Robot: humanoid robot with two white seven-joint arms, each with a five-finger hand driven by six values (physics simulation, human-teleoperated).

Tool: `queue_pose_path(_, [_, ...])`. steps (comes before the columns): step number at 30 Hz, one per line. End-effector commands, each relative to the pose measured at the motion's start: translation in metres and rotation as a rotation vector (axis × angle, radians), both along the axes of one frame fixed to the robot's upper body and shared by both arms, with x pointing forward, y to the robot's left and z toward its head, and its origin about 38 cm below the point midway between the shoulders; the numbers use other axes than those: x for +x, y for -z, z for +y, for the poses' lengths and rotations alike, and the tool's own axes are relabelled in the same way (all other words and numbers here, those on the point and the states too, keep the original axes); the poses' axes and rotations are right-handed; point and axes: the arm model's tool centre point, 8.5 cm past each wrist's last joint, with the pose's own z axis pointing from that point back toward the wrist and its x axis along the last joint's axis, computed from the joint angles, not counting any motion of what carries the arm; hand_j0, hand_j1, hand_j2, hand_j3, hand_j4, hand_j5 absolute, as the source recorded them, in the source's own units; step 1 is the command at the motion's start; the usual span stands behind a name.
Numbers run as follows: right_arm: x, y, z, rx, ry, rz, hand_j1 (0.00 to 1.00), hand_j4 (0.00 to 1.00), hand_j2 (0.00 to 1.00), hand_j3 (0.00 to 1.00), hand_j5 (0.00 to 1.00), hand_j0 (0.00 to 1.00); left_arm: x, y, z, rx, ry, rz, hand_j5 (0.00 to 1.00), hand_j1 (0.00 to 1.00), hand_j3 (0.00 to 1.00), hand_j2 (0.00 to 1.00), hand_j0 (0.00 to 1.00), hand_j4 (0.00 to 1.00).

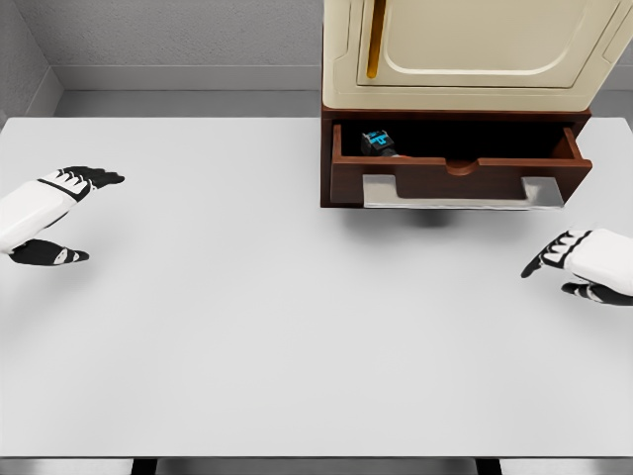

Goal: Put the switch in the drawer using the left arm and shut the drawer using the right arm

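in the open drawer [450,180]: dark switch [377,142], blue markings | left hand [45,213] fingers apart | right hand [584,262] fingers apart

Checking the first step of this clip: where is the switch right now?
In the head view, the switch lies inside the open drawer, near its left end, under the cream cabinet. Neither robot hand touches it.

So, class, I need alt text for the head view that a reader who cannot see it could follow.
A brown drawer stands open under a cream cabinet, with a small black and blue switch in its left end. On the white table both white robot hands are open and empty, the left hand at the left edge, the right hand at the right edge.
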Motion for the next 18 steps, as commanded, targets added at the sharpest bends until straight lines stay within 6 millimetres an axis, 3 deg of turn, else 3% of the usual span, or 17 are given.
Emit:
queue_pose_path(1, [-0.004,-0.014,0.016,-0.002,-0.062,-0.023,0.63,0.63,0.63,0.63,0.63,0.63,0.000,0.000,0.001,-0.007,-0.004,0.002,1.00,1.00,1.00,1.00,1.00,1.00])
queue_pose_path(3, [-0.011,-0.013,0.024,0.002,-0.089,-0.013,0.61,0.61,0.61,0.61,0.61,0.61,0.000,0.000,0.001,-0.007,-0.004,0.002,1.00,1.00,1.00,1.00,1.00,1.00])
queue_pose_path(18, [-0.002,-0.048,0.011,-0.041,-0.074,-0.083,0.62,0.62,0.62,0.62,0.62,0.62,0.002,0.003,0.005,-0.011,-0.016,0.011,1.00,1.00,1.00,1.00,1.00,1.00])
